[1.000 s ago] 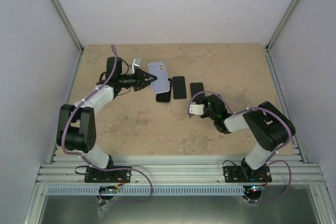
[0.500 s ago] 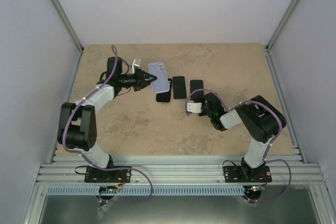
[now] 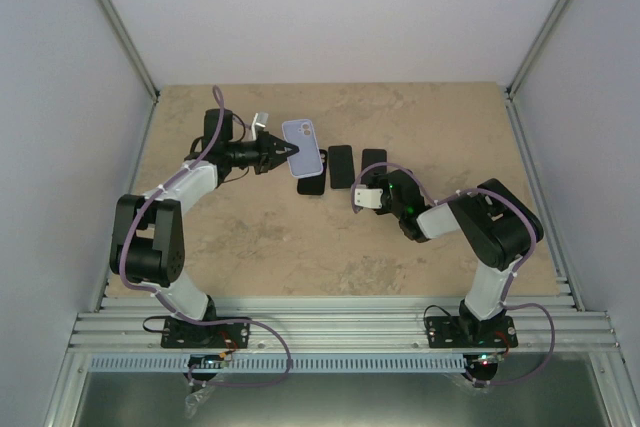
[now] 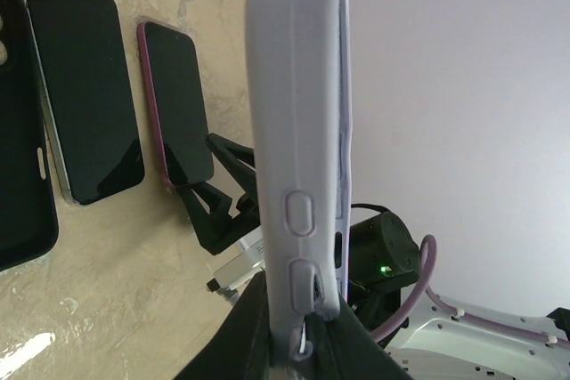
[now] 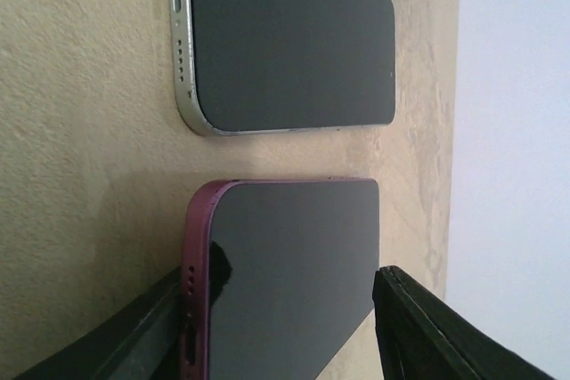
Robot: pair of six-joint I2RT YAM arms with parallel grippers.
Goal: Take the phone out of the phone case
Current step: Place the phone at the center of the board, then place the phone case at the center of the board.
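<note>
The lavender phone case is held off the worktop, clamped at the middle of one long side between the closed fingers of the left end effector. The left wrist view shows it edge-on. Two raised button covers sit on its side wall, and a long thin slot runs up the wall beside them. From that angle I cannot tell whether a phone sits inside. In the overhead view its open inner side faces up with the camera cutout at the far end, and any marking on that side is too small to read.

Three dark slabs lie side by side on the worktop beneath and to the right of the raised case. The black case is partly covered by the lavender one from above, and the left wrist picture cuts it off at the edge. Next comes a silver-edged phone, screen up and dark, with its charging port and speaker holes facing the right wrist camera. Beyond it is a magenta-edged phone, also with a dark screen and no lettering legible on its frame.

The right end effector has its jaws spread wide around the port end of the magenta-edged phone. One finger is down by the worktop at that end and the other is on the far side of the glass. The frame crops both fingers, and I cannot tell whether either one touches the phone.
</note>
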